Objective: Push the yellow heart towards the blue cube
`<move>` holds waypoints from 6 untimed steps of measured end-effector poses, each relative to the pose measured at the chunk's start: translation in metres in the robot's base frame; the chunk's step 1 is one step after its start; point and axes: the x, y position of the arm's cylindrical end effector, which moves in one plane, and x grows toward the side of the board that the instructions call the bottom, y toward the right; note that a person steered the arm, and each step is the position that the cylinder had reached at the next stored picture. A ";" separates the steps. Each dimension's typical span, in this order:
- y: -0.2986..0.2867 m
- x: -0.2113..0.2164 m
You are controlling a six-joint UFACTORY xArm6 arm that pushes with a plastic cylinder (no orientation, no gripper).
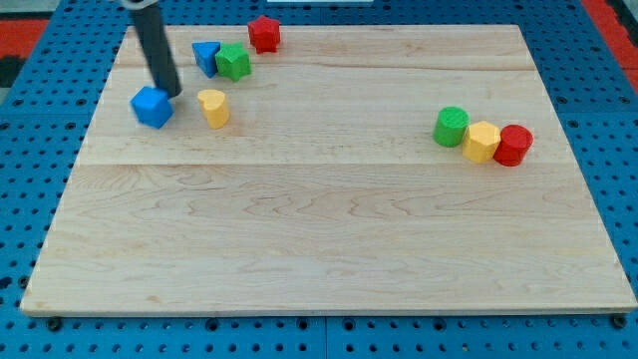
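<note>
The yellow heart (213,107) lies on the wooden board at the upper left. The blue cube (152,106) sits a short way to its left, with a small gap between them. My tip (171,93) stands at the cube's upper right corner, between the cube and the heart, closer to the cube. The rod rises from there toward the view's top left.
A blue block (206,57) and a green block (234,62) touch each other above the heart, with a red block (264,33) near the top edge. At the right, a green cylinder (451,127), a yellow block (481,141) and a red block (513,145) sit in a row.
</note>
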 end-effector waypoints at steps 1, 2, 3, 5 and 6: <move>-0.004 -0.012; 0.013 -0.043; 0.089 -0.025; 0.063 0.031; 0.131 -0.019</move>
